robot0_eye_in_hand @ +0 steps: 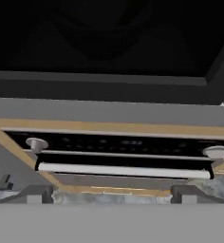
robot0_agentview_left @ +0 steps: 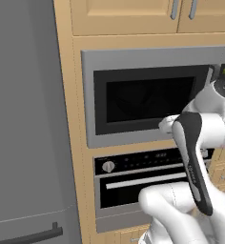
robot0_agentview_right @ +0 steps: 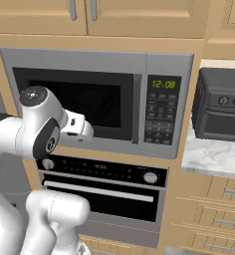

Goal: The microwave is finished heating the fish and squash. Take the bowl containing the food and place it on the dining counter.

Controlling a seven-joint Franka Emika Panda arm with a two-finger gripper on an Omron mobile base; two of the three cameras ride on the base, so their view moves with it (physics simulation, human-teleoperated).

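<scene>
we faced the closed grey steel microwave [robot0_agentview_right: 97, 102], black-glass oven [robot0_agentview_right: 102, 187] at six o'clock below; our two-finger gripper [robot0_eye_in_hand: 111, 195] stood wide.

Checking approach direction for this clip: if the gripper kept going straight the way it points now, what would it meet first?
Probably the shut door of the microwave, around its lower edge: the gripper faces the dark window's bottom, with the oven below. Depth is unclear.

place: kitchen | evidence: built-in microwave [robot0_agentview_right: 97, 102], oven [robot0_agentview_right: 102, 191], wooden cabinets [robot0_agentview_right: 139, 17]
</scene>
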